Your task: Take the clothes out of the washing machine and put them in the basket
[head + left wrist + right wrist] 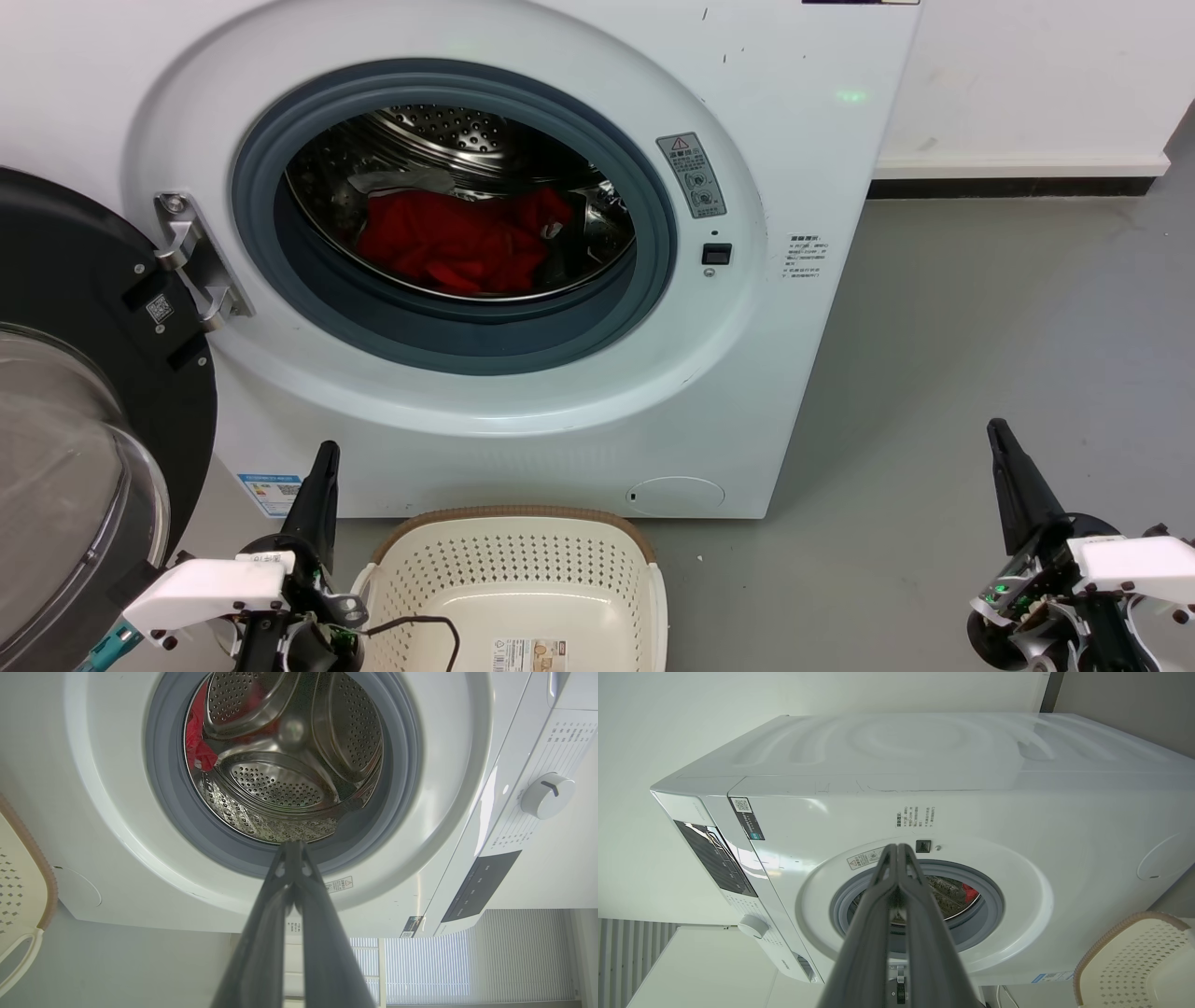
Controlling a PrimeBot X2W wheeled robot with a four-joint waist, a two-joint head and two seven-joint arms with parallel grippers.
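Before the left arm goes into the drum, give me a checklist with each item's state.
1. Door swung open: ok.
2. Clothes in sight inside drum: ok.
3. Basket in front, free of clothes: ok.
4. Left end effector open for a grasp: not ok, shut.
5. Right end effector clear of the drum: ok.
6. Count of clothes: cannot tell.

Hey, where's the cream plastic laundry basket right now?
In the head view the cream plastic laundry basket sits on the grey floor at bottom centre, directly in front of the white front-loading washing machine and just right of the left gripper.
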